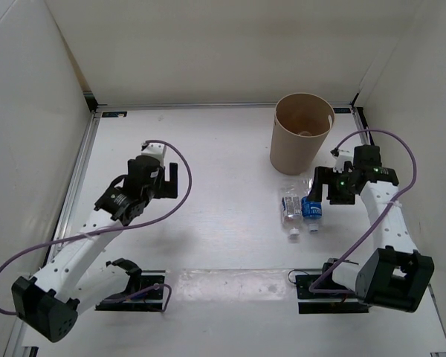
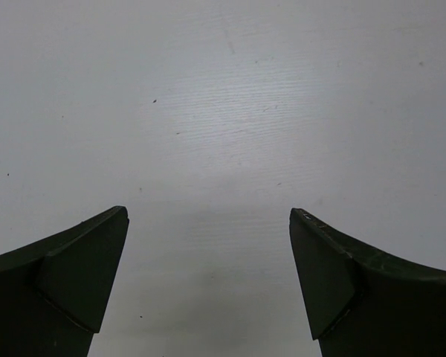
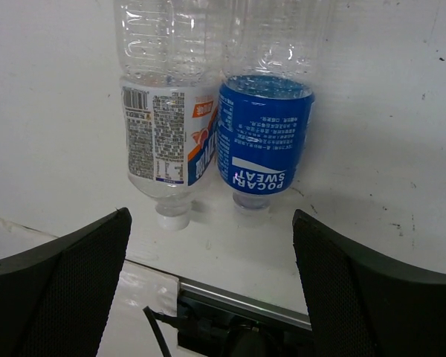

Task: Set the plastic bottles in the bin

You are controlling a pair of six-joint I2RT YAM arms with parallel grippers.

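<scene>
A white bench (image 1: 223, 156), flecked with small dark specks, fills the view. Plain white walls box it in: a back wall (image 1: 223, 44) at 12 o'clock, a left wall (image 1: 22, 111) at 9, a right wall (image 1: 431, 67) at 3. A metal rail (image 1: 78, 186) edges the bench at 9 o'clock. A glossy bright strip (image 1: 230, 281) lies at 6.
</scene>
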